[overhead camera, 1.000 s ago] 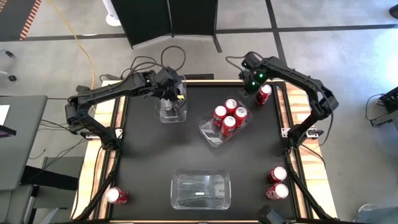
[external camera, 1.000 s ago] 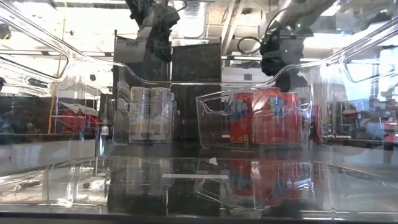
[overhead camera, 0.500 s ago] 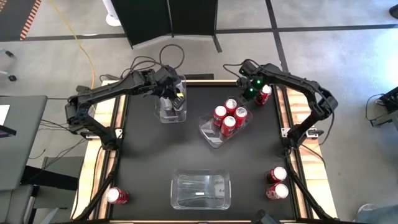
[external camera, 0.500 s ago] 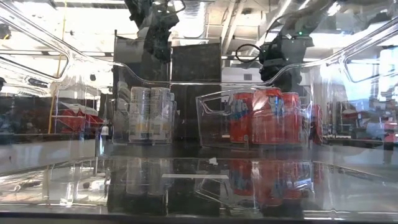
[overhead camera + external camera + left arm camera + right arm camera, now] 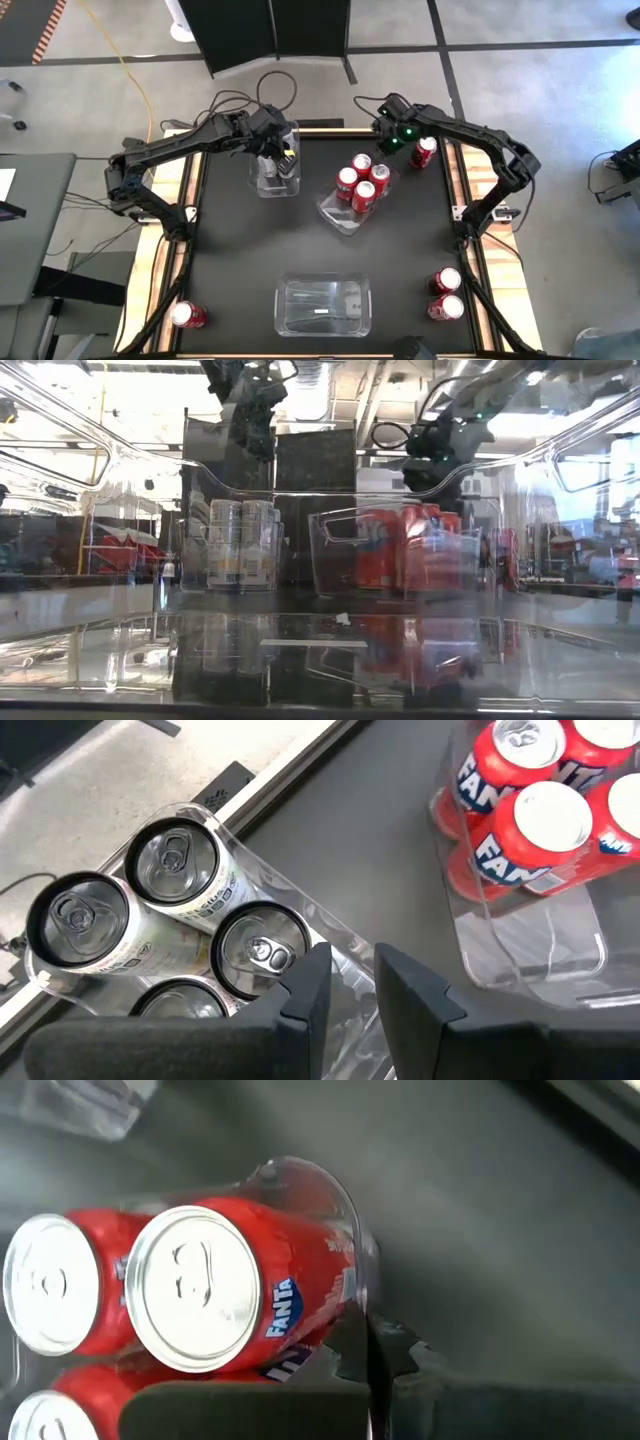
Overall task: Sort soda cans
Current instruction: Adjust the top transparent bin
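Several red soda cans (image 5: 362, 180) stand upright in a clear bin (image 5: 335, 212) at mid table. My right gripper (image 5: 385, 140) is at that bin's far corner, shut on its wall (image 5: 370, 1350). Several silver soda cans (image 5: 175, 860) stand in a second clear bin (image 5: 275, 185) at the far left. My left gripper (image 5: 278, 160) hangs over that bin, its fingers close together with nothing in the narrow gap (image 5: 352, 985). My left gripper is above the silver cans' bin and holds nothing. It slants down from the table's left. The bin stands on the table. My right gripper pinches the rim of the red cans' bin at its rounded far corner (image 5: 362, 1305), one finger inside and one outside. It slants down from the far right. The bin rests on the table with its cans upright.
One red can (image 5: 425, 152) stands loose by the far right edge, close behind my right gripper. Two more cans (image 5: 447, 294) stand at the near right and one (image 5: 187, 315) at the near left. A third clear bin (image 5: 322, 305) lies at the near middle.
My right gripper has come down and toward the table's left to the far corner of the red cans' bin, and has shut on its wall. The bin, with its cans, has slid a little toward the table's left and far edge.
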`<state>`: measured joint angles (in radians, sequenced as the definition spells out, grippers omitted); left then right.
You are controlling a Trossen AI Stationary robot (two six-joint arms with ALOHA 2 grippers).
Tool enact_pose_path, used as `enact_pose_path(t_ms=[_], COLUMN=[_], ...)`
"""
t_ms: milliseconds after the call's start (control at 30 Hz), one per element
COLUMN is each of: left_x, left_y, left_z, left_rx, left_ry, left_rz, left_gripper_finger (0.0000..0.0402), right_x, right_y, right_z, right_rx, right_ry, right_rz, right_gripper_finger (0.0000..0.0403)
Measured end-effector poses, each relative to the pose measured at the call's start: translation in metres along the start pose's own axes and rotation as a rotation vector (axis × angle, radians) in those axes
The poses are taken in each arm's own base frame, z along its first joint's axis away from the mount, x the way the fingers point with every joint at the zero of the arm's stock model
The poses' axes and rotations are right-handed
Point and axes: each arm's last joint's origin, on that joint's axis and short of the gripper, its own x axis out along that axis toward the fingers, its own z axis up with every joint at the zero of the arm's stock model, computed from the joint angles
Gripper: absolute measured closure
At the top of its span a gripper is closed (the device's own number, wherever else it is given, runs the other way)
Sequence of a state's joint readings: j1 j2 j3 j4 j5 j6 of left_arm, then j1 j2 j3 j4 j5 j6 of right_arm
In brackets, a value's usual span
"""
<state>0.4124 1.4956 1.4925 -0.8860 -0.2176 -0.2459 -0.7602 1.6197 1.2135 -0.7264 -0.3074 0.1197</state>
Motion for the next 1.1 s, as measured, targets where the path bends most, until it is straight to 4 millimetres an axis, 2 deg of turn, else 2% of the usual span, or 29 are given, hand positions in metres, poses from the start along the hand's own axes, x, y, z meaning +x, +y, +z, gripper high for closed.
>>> enact_pose_path(t_ms=[267,600,800,967,1100], left_x=[0.000,0.000,-0.001,-0.002,-0.002], left_y=[0.000,0.002,0.003,0.005,0.005], left_z=[0.000,-0.010,-0.012,-0.018,-0.018], left_rx=[0.000,0.009,-0.005,-0.015,-0.008], left_ry=[0.005,0.098,0.125,0.183,0.186], left_rz=[0.001,0.025,0.033,0.051,0.051], left_gripper_finger=[0.0325,0.0325,0.0325,0.0325,0.0325], right_x=[0.028,0.042,0.062,0.056,0.027], right_y=[0.007,0.015,0.019,0.027,0.031], right_z=[0.032,0.092,0.117,0.121,0.119], right_rx=[-0.050,-0.145,-0.156,-0.180,-0.179], right_ry=[-0.035,-0.129,-0.107,-0.068,-0.084], right_rz=[0.040,0.045,0.088,0.095,0.091], right_gripper_finger=[0.0402,0.0403,0.0403,0.0403,0.0400])
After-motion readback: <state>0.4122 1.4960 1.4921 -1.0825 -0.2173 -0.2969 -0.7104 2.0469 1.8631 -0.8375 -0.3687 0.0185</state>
